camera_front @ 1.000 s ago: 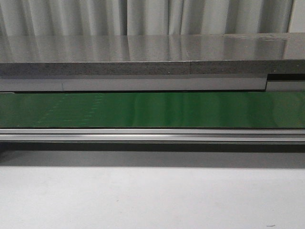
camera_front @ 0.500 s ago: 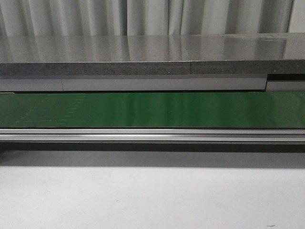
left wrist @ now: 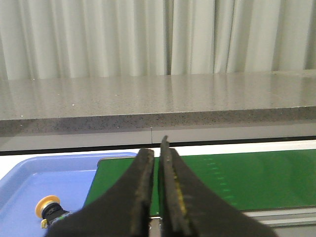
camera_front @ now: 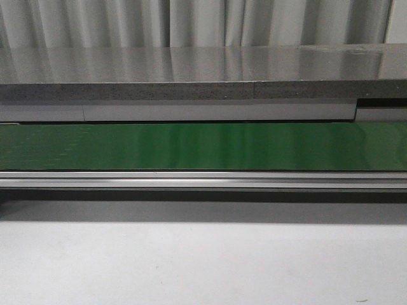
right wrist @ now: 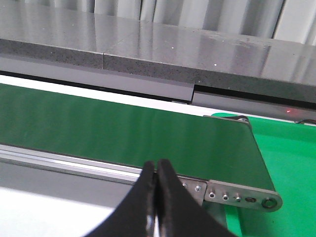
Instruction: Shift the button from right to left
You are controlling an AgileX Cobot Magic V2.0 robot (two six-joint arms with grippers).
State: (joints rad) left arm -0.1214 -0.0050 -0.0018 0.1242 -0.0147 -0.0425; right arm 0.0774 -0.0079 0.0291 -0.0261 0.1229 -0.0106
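Lying in blue tray (left wrist: 29,177): yellow-capped, black-bodied button (left wrist: 49,210).

The button (left wrist: 51,211) shows only in the left wrist view, its black body partly hidden behind the left tool (left wrist: 157,163). The blue tray (left wrist: 44,177) under it is cropped at the left edge. In the front view the belt (camera_front: 203,146) runs off both sides, and neither tool appears there.
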